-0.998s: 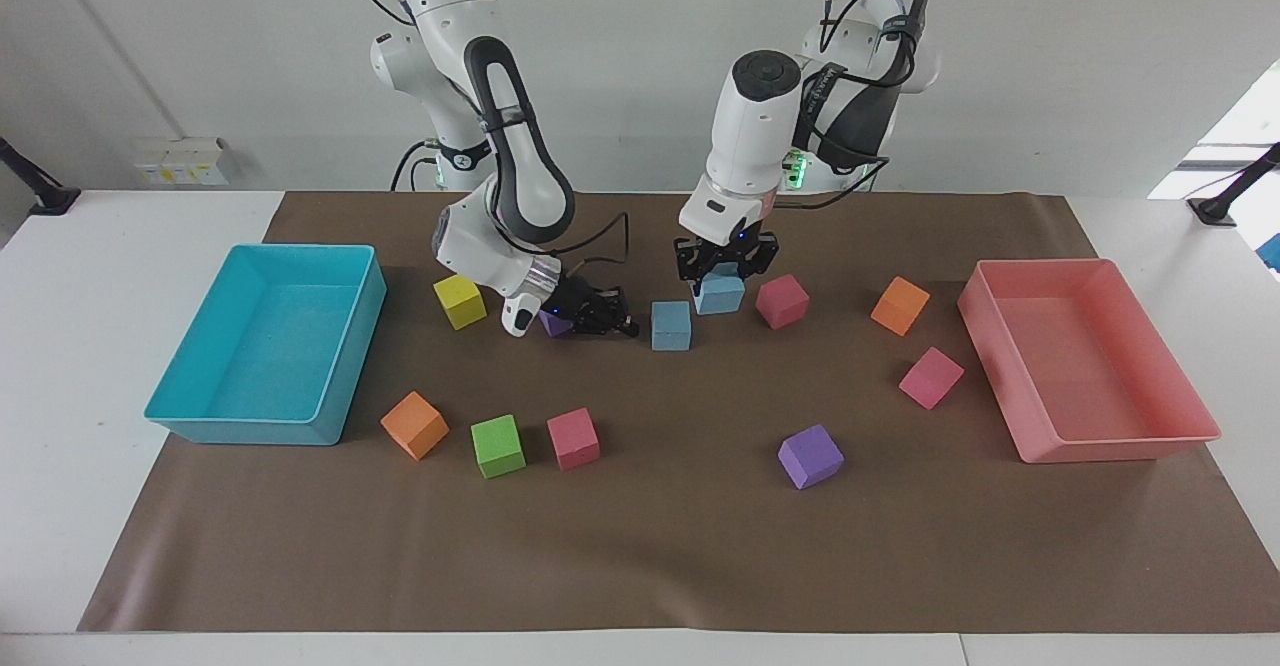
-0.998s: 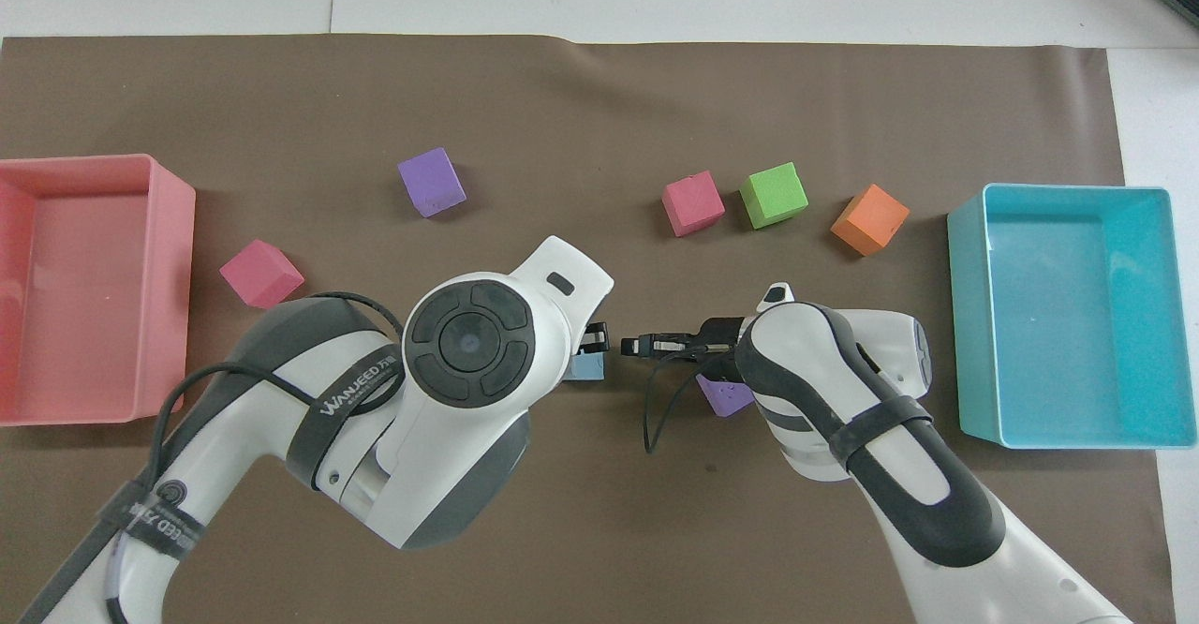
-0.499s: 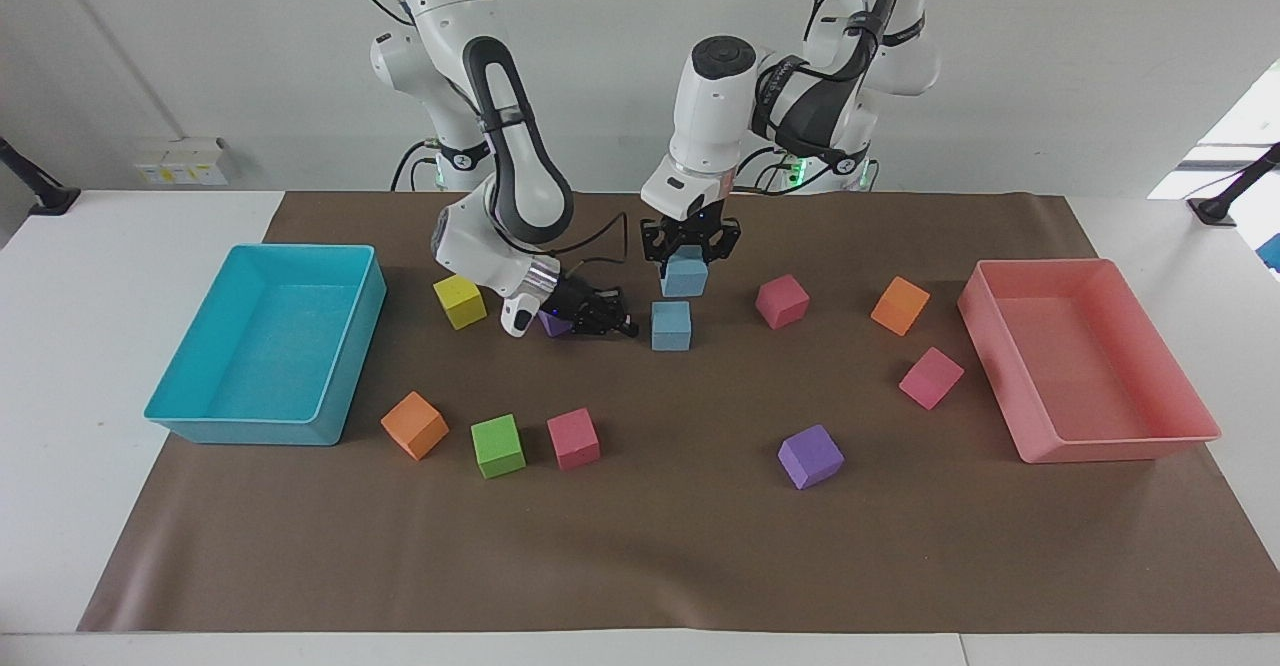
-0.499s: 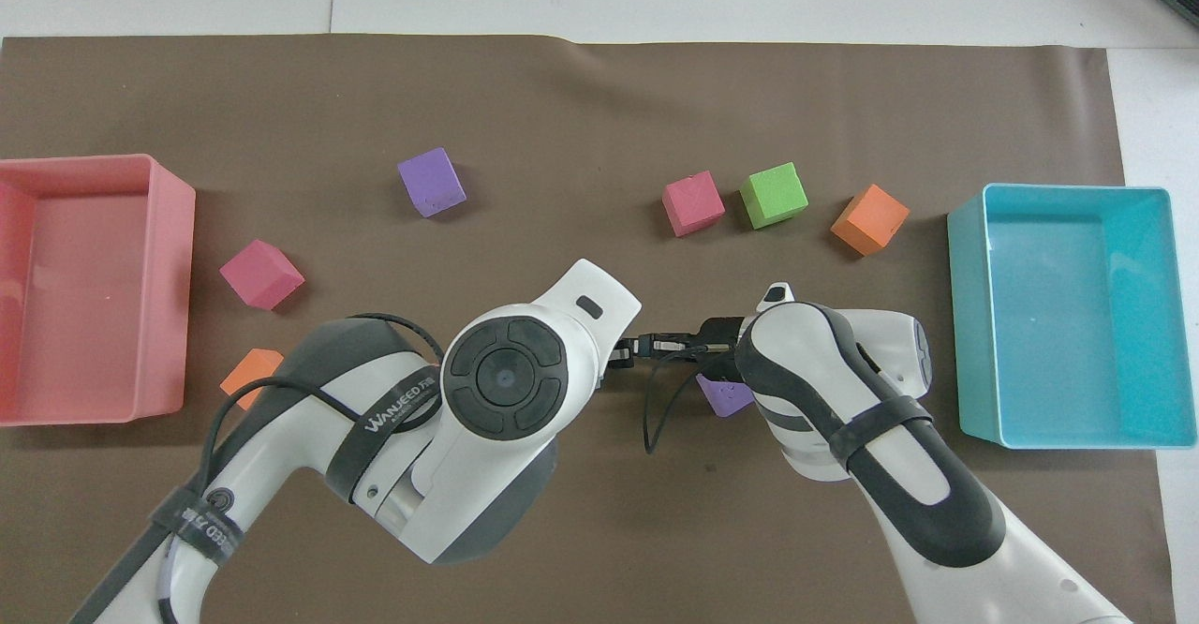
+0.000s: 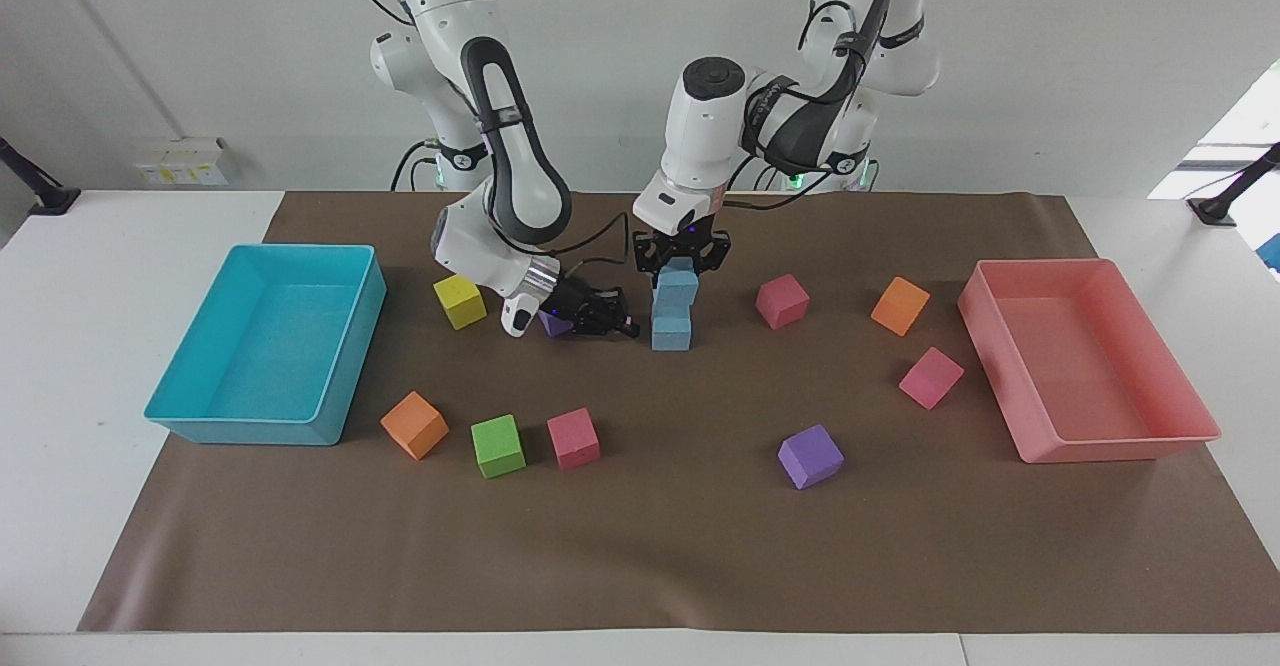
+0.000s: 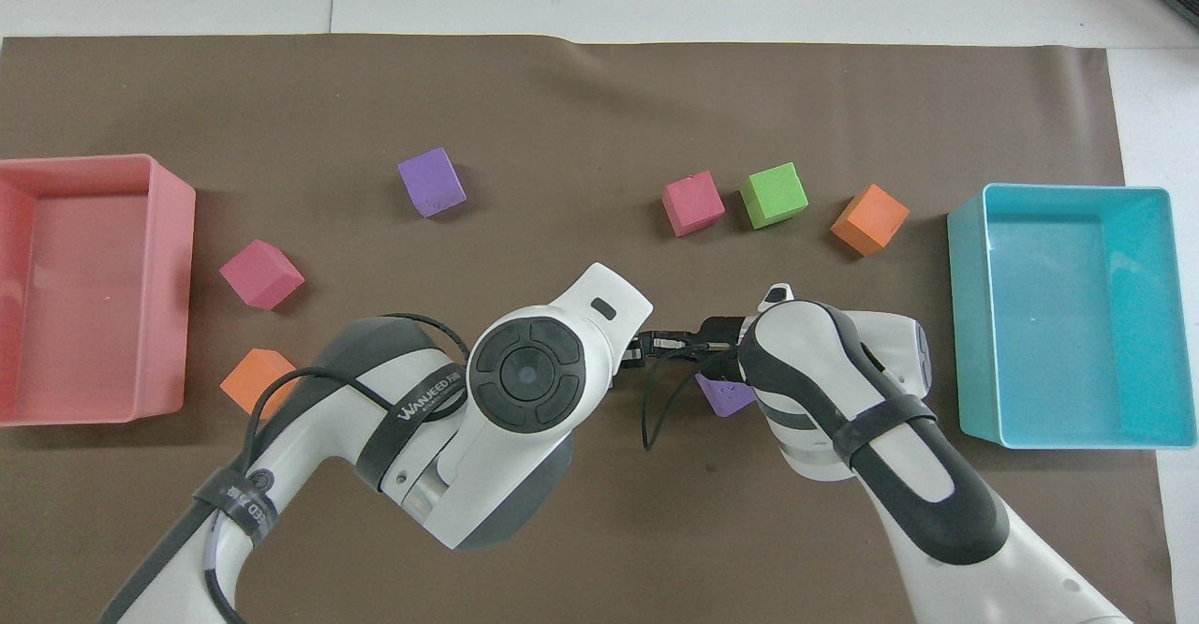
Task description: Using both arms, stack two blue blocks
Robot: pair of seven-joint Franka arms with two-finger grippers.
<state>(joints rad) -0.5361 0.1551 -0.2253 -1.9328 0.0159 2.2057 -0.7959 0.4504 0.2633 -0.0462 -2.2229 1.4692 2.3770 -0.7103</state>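
Midway along the worktop (image 5: 640, 566), the left claw (image 5: 682, 264) is clamped on the upper blue block (image 5: 677, 284), which is held above the lower blue block (image 5: 671, 330). Just beside them, low over the mat, the right claw (image 5: 622, 324) has its fingertips pressed together, holding nothing.

A turquoise tray (image 5: 262, 351) and a pink tray (image 5: 1087, 358) sit at the ends of the brown mat (image 5: 660, 546) (coloured cubes scattered between), on the white counter (image 5: 60, 346).
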